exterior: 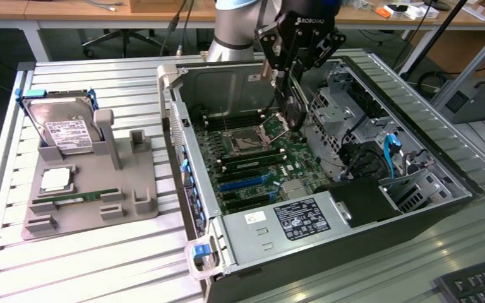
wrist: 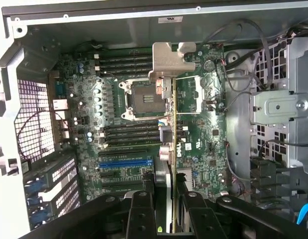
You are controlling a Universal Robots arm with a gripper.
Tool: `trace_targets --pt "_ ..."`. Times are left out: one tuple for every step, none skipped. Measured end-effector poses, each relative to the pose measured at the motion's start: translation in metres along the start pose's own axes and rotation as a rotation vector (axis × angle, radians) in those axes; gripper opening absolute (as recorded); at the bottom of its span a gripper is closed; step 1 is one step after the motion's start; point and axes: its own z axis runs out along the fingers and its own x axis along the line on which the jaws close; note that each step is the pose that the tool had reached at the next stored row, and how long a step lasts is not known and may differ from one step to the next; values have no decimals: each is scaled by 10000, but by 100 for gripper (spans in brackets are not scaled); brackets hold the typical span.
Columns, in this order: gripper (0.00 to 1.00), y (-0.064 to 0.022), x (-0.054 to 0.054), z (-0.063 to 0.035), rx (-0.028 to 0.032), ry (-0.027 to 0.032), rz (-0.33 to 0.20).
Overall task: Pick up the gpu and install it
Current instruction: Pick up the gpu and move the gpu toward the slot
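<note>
A: Gripper (wrist: 168,201)?
B: Clamped on the gpu (wrist: 171,129). The card sits edge-on between both fingers, silver bracket (wrist: 168,57) at the far end.
A: Position?
B: Inside the open case (exterior: 225,79), over the motherboard (wrist: 124,134) beside the CPU socket (wrist: 144,97). Contact unclear.

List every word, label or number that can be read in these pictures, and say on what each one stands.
"ROBOTIQ": on the hand gripping the gpu.
Too small to read: the hard drive's white label.
Too small to read: the power supply's label.
Blurred: the sticker on the case wall.
</note>
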Motion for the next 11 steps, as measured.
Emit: trace_targets --pt "27 1 -9 6 2 0 1" --pt "27 2 -18 15 2 0 0" --pt "27 3 -27 24 2 0 1" --pt "27 4 -39 35 2 1 2" --pt "27 5 -53 46 2 1 2" --pt "27 6 -62 52 1 0 3" --pt "27 7 -71 58 1 1 5" --pt "27 8 -82 64 2 1 7" --pt "27 9 -89 70 2 1 9" --pt "27 10 -97 76 3 1 9" --pt "27 11 -102 82 3 1 10"
